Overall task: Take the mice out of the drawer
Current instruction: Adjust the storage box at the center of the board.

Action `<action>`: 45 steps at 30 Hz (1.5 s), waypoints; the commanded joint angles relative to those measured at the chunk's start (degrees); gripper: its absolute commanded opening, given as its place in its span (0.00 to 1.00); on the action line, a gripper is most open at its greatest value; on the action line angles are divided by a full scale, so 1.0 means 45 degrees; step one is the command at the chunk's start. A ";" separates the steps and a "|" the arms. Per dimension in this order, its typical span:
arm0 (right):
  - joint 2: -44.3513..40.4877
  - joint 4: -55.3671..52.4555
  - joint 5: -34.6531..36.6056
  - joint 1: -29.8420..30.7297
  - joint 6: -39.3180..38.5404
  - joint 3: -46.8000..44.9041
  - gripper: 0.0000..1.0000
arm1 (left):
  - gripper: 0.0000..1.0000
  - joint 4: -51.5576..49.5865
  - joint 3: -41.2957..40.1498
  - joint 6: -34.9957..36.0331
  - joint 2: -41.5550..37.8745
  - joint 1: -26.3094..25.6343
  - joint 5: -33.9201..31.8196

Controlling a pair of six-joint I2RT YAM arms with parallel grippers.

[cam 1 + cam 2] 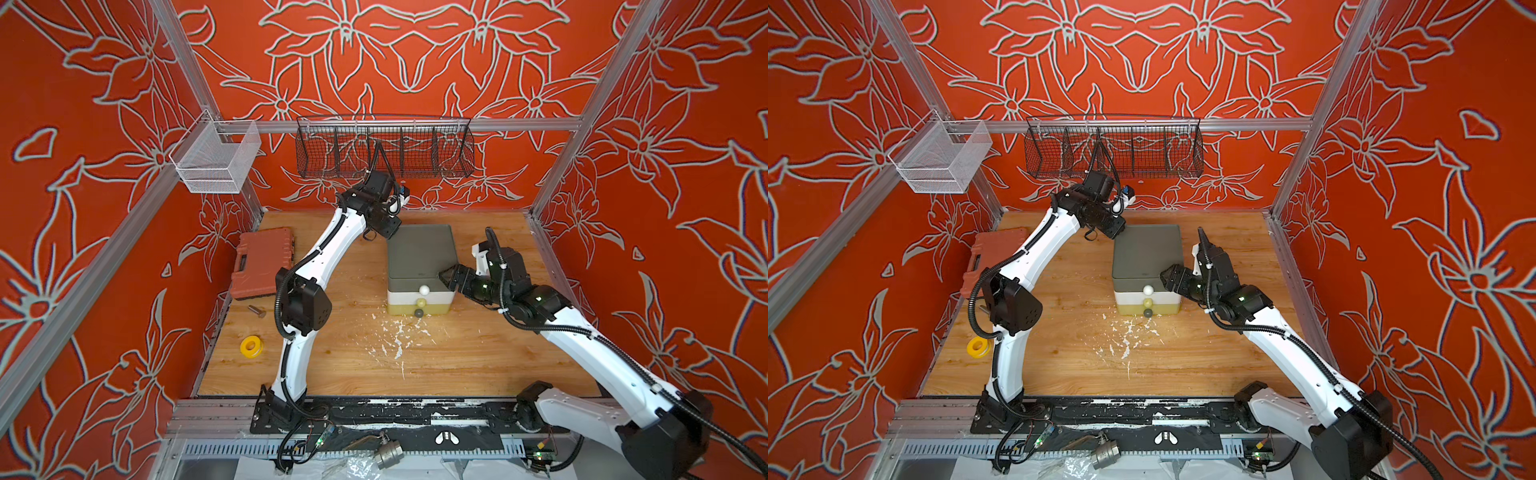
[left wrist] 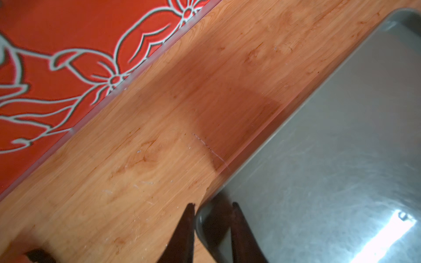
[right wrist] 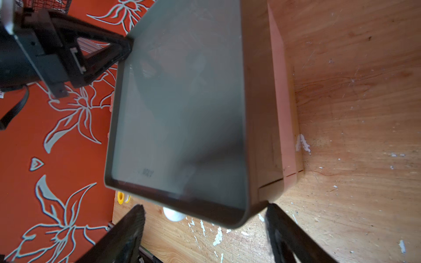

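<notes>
No mice show; presumably they lie inside the drawer unit (image 1: 419, 253), mid-frame on the worktop (image 1: 332, 365), all drawers closed. The left gripper (image 1: 392, 233) pinches its upper-left corner rim, nearly closed; the right gripper (image 1: 446, 279) gapes empty at the lower-right corner. Likely bracing; next, pull a knob (image 1: 424, 289)

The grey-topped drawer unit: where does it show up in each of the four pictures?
Top view: drawer unit, centre of the wooden table.
Top view: same spot.
Left wrist: its grey top close up, beside bare wood.
Right wrist: top and one side fill the middle.
Shared landmark: the left gripper at its far corner, in all four.
</notes>
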 commanded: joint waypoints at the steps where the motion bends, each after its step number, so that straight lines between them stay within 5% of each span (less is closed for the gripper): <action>1: 0.0388 0.0416 -0.0725 -0.0217 0.0145 0.0503 0.86 | 0.20 -0.2317 -0.0855 -0.0351 -0.0434 -0.0143 -0.0147; 9: 0.1958 0.1299 -0.1710 -0.0337 0.0124 0.1298 0.88 | 0.15 -0.3627 -0.1500 -0.2082 -0.1282 -0.0143 -0.1429; 19: 0.4881 0.2795 -0.3681 -0.0317 0.0184 0.3201 0.89 | 0.13 -0.3781 -0.5060 -0.5435 -0.3907 -0.0163 -0.2791; 25: 0.5632 0.1678 -0.3375 -0.0350 -0.0709 0.4742 0.92 | 0.34 -0.2938 -0.6640 -0.6075 -0.5525 -0.0202 -0.2671; 34: 0.2748 0.0084 -0.2198 -0.0973 -0.0950 0.2953 0.95 | 0.50 -0.2869 -0.4067 -0.4319 -0.4391 -0.0116 -0.2335; 45: 0.0011 0.0756 -0.2343 0.0344 0.0550 0.0198 0.92 | 0.52 -0.3585 -0.1376 -0.3512 -0.1852 0.0197 -0.1277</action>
